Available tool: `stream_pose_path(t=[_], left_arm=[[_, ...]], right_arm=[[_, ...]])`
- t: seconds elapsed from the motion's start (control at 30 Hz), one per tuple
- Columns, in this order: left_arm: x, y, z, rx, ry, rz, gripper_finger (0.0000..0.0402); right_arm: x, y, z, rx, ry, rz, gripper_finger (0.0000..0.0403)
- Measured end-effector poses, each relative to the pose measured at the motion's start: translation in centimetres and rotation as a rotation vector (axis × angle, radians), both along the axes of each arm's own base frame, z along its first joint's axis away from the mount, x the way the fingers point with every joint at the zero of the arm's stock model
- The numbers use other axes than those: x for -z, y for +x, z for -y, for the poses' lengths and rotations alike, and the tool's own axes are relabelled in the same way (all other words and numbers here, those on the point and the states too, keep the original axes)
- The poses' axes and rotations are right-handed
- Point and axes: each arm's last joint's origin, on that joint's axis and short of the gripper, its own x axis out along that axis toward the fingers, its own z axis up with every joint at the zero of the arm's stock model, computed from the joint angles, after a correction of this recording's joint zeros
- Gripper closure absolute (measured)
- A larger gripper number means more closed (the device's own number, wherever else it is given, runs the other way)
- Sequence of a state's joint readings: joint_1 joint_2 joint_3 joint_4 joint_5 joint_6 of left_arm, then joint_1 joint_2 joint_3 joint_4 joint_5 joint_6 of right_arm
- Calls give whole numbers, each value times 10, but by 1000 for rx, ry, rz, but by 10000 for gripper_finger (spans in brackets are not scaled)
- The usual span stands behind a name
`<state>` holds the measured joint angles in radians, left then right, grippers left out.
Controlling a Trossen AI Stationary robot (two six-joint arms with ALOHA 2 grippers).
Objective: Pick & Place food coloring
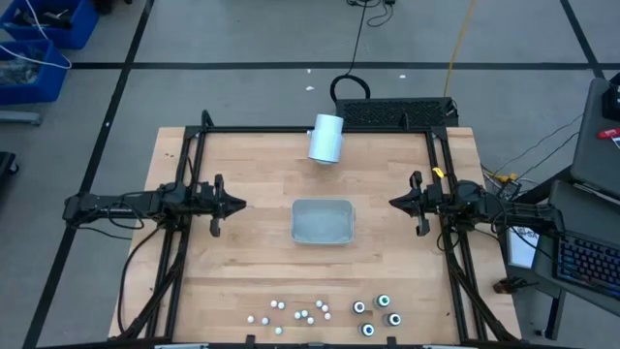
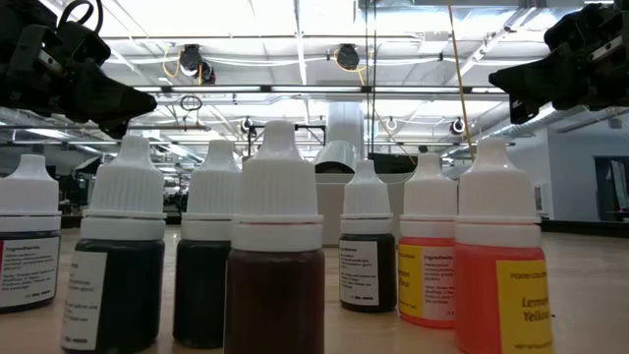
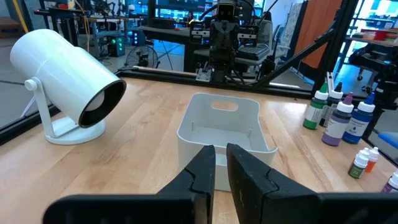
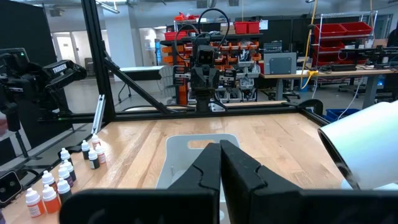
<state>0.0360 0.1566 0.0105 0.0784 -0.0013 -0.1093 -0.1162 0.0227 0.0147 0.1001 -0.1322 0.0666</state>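
The food coloring bottles stand upright on their bases near the table's near edge: small white ones [image 1: 295, 312] and dark round ones with pale tops [image 1: 376, 315]. They fill the low view [image 2: 280, 246] and show at the side in the left wrist view [image 3: 339, 115] and the right wrist view [image 4: 62, 177]. My left gripper [image 1: 242, 205] [image 3: 221, 152] hovers level at the table's left, open by a narrow gap with nothing in it. My right gripper [image 1: 392, 203] [image 4: 220, 146] hovers level at the right, shut on nothing. Both point at the grey tray [image 1: 323, 221] and stand far from the bottles.
The grey tray [image 3: 227, 124] sits at the table's middle between the two grippers. A large white cylinder [image 1: 326, 139] [image 3: 62, 81] on a stand is at the far edge. Black frame rails [image 1: 184, 242] run along the left and right sides. Bare wood lies between the tray and the bottles.
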Motion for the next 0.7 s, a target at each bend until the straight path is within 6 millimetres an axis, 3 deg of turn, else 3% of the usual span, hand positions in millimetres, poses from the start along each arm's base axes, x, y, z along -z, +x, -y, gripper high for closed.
stream_pose_path(t=[0.7], left_arm=[[-5,0,0,0,-3,51,355]], right_arm=[[0,0,0,0,-1,-1,403]])
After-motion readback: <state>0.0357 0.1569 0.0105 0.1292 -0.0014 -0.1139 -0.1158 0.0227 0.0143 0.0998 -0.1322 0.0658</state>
